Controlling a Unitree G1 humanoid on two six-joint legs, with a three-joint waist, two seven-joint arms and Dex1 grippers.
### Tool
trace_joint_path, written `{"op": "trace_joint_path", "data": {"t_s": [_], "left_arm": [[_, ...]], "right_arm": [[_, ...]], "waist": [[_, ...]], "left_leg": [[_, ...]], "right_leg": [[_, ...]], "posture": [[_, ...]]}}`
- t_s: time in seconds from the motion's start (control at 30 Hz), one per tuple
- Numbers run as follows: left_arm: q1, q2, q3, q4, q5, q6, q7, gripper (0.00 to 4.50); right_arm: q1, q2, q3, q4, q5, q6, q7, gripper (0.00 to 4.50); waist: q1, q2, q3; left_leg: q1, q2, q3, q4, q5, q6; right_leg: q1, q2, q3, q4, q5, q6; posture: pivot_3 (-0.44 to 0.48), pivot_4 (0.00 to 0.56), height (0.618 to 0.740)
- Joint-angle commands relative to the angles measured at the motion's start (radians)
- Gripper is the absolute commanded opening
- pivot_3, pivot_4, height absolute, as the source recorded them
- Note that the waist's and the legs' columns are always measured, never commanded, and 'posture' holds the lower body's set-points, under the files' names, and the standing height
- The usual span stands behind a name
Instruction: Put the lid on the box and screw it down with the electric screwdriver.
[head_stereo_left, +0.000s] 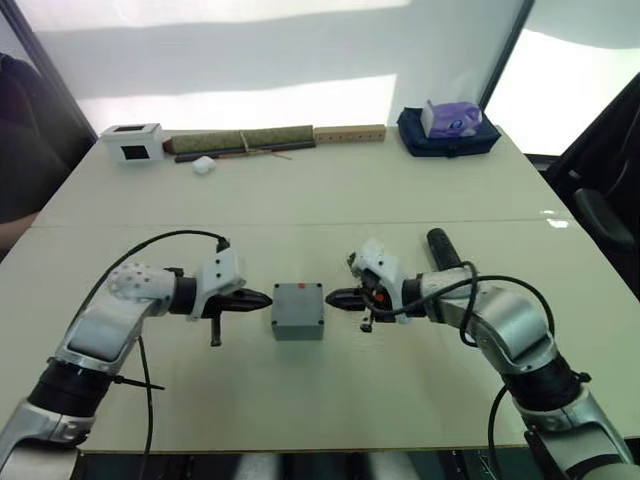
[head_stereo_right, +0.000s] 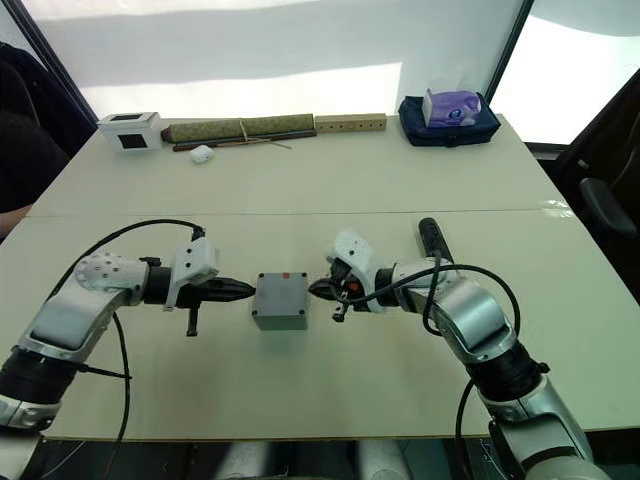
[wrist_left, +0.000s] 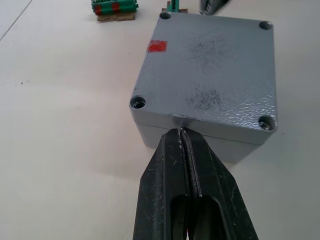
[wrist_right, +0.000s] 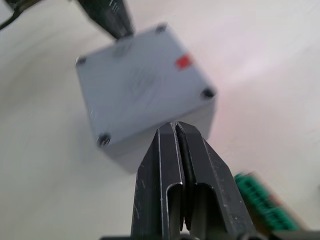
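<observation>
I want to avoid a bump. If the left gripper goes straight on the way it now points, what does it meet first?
Most likely the box: the left gripper, fingers shut, points at its near side wall just under the top edge. Whether the tips already touch it is unclear.

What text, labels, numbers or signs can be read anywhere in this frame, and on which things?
No readable words or numbers anywhere.
Lid on the box: a plain red mark, no lettering.
Purple pack on the dark blue pouch: any print too small to read.
White box with a dark window: no text discernible.
Green circuit pieces: red patches, no legible marking.
</observation>
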Motion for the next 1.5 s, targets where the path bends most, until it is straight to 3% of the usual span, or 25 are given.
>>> {"op": "trace_joint_path", "data": {"t_s": [0.03, 0.13, 0.3, 0.43, 0.47, 0.87, 1.2, 1.3, 1.5], "left_arm": [[-0.002, 0.023, 0.095, -0.092, -0.086, 0.059, 0.008, 0.00], [-0.020, 0.042, 0.155, -0.159, -0.149, 0.119, 0.021, 0.00], [-0.071, 0.024, 0.155, -0.183, -0.180, 0.158, 0.052, 0.00], [-0.087, 0.019, 0.147, -0.185, -0.184, 0.166, 0.062, 0.00], [-0.088, 0.020, 0.145, -0.184, -0.184, 0.165, 0.062, 0.00], [-0.094, 0.016, 0.131, -0.171, -0.173, 0.156, 0.074, 0.00], [-0.094, 0.011, 0.116, -0.159, -0.162, 0.135, 0.077, 0.00], [-0.088, 0.007, 0.110, -0.158, -0.159, 0.126, 0.076, 0.00], [-0.087, 0.004, 0.109, -0.160, -0.159, 0.124, 0.079, 0.00]], "right_arm": [[0.023, 0.025, -0.120, -0.039, 0.022, -0.077, -0.049, 0.04], [0.007, 0.038, -0.180, 0.033, -0.021, -0.108, -0.134, 0.04], [-0.015, 0.058, -0.164, 0.131, -0.046, -0.081, -0.186, 2.00], [-0.039, 0.096, -0.154, 0.188, -0.038, -0.018, -0.220, 3.82], [-0.044, 0.104, -0.150, 0.196, -0.037, -0.007, -0.225, 3.87], [-0.079, 0.177, -0.113, 0.285, -0.093, 0.052, -0.332, 3.87], [-0.095, 0.181, -0.109, 0.313, -0.111, 0.046, -0.334, 3.87], [-0.096, 0.185, -0.112, 0.315, -0.113, 0.047, -0.335, 3.31], [-0.101, 0.187, -0.111, 0.325, -0.117, 0.040, -0.334, 0.89]], "waist": [[0.000, -0.001, 0.000], [0.001, -0.002, 0.002], [0.001, -0.002, 0.002], [-0.003, -0.002, 0.002], [-0.004, -0.001, 0.002], [-0.001, -0.001, 0.002], [-0.002, -0.001, 0.003], [-0.002, -0.001, 0.003], [-0.002, -0.001, 0.003]], "left_leg": [[0.000, 0.000, 0.000, 0.000, 0.000, 0.000], [0.000, 0.000, 0.000, 0.000, 0.000, 0.000], [0.000, 0.000, 0.000, 0.000, 0.000, 0.000], [0.000, 0.000, 0.000, -0.001, 0.000, 0.000], [0.000, 0.000, 0.000, -0.001, 0.000, 0.000], [0.000, 0.000, 0.000, -0.001, 0.000, 0.000], [0.000, 0.000, 0.000, -0.002, 0.000, 0.000], [0.000, 0.000, 0.000, -0.002, 0.000, 0.000], [0.000, 0.000, 0.000, -0.002, 0.000, 0.000]], "right_leg": [[0.000, 0.000, 0.000, 0.000, 0.000, 0.000], [0.000, 0.000, 0.000, 0.000, 0.000, 0.000], [0.000, 0.000, 0.000, 0.000, 0.000, 0.000], [0.000, 0.000, 0.000, -0.001, 0.000, 0.000], [0.000, 0.000, 0.000, -0.001, 0.000, 0.000], [0.000, 0.000, 0.000, -0.001, 0.000, 0.000], [0.000, 0.001, 0.000, -0.001, 0.000, 0.000], [0.000, 0.001, 0.000, -0.001, 0.000, 0.000], [0.000, 0.001, 0.000, -0.001, 0.000, 0.000]], "posture": [[0.000, 0.150, 0.740], [0.000, 0.150, 0.740], [0.000, 0.150, 0.740], [0.000, 0.150, 0.740], [0.000, 0.150, 0.740], [0.000, 0.150, 0.740], [0.000, 0.150, 0.740], [0.000, 0.150, 0.740], [0.000, 0.150, 0.740]]}}
